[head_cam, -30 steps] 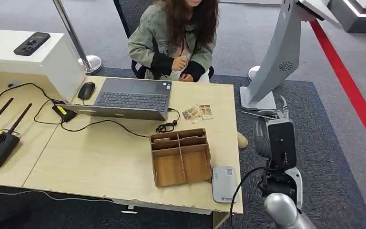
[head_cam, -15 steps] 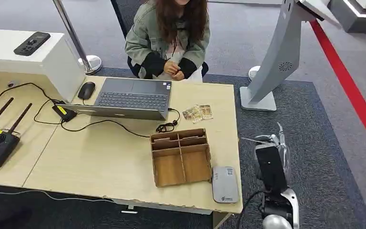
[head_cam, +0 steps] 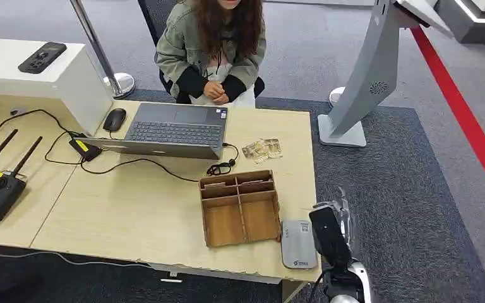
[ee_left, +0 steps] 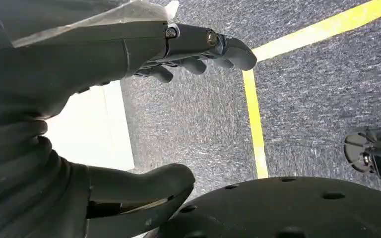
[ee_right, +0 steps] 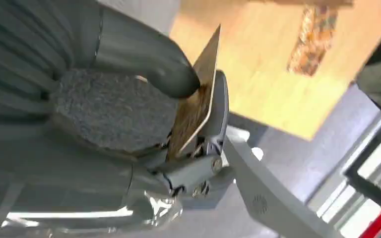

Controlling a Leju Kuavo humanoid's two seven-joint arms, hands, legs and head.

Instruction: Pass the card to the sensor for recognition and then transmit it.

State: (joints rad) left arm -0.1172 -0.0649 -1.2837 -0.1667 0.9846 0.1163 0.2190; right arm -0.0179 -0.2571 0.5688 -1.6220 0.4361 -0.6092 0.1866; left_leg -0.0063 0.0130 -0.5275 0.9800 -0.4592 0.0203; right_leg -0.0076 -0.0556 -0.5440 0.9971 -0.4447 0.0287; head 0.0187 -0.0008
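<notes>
In the right wrist view my right hand [ee_right: 129,109] pinches a thin card [ee_right: 198,99] between its thumb and fingers; the card stands on edge. From the head view my right hand [head_cam: 333,228] hovers just off the table's right edge, beside the grey-white sensor pad [head_cam: 299,244] lying at the table's front right corner. Several more cards [head_cam: 262,149] lie on the table next to the laptop. My left hand [ee_left: 129,54] hangs over the carpet, its fingers apart and nothing in it.
A wooden divided box [head_cam: 240,207] sits left of the sensor. A laptop [head_cam: 173,129], mouse and cables lie further back. A person [head_cam: 211,50] sits behind the table [head_cam: 132,208]. A grey kiosk stand [head_cam: 366,69] rises at the right.
My right arm has come down and left, from beside the kiosk base to the table edge next to the sensor. The seated person has shifted a little to the left.
</notes>
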